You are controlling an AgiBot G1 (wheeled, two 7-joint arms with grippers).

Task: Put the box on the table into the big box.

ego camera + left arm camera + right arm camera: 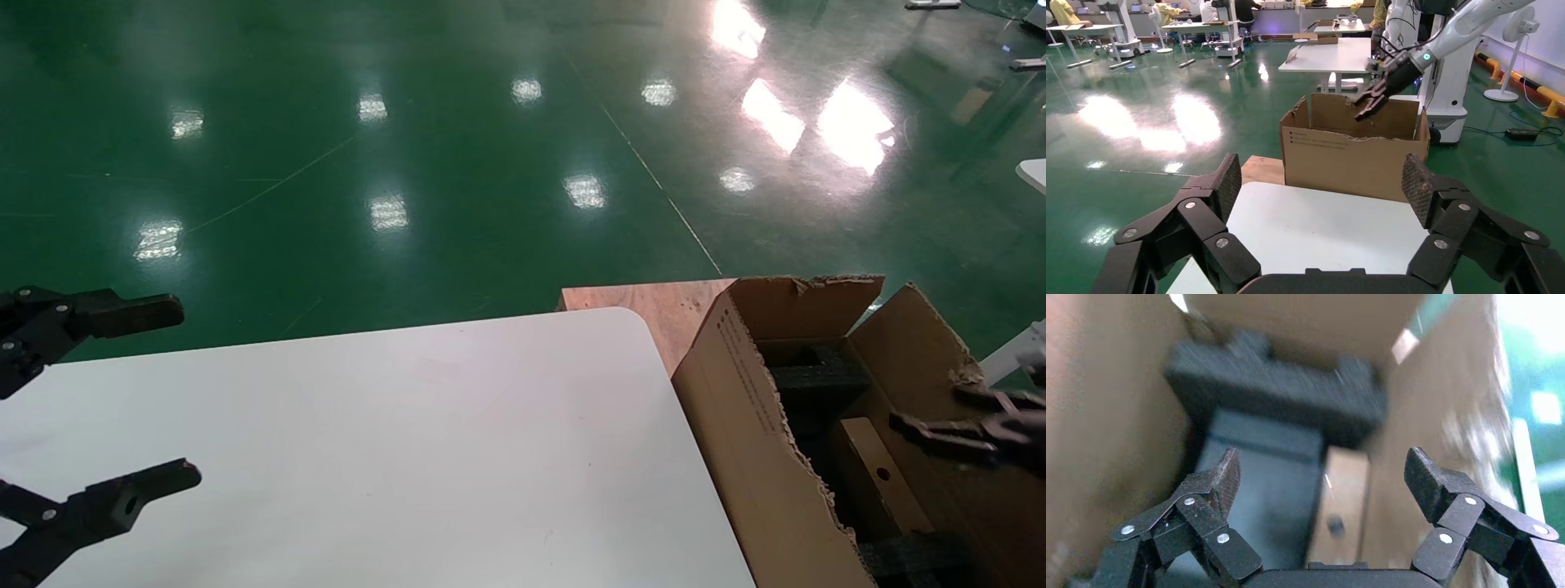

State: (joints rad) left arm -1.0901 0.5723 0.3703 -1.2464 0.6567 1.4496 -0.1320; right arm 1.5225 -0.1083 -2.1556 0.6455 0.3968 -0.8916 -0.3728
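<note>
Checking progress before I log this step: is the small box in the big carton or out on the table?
In. The small box lies inside the big carton beside black foam; the right tool hangs open above it.

The table (392, 441) is plain white, set against a glossy deep-green floor (327, 163) scattered with pale light reflections. The big box (760, 457) is brown corrugated cardboard with small dark print down one side and lighter, ragged torn edges; inside sits black foam (817, 380). The box (878, 482) within it is a lighter tan brown, with one small dark round hole on its face. A reddish-brown wooden board (654, 306) shows behind the table's corner. Both grippers — left gripper (155, 392), right gripper (940, 416) — are matte black, with silver rivets at the joints and finely textured pads (1419, 184).
</note>
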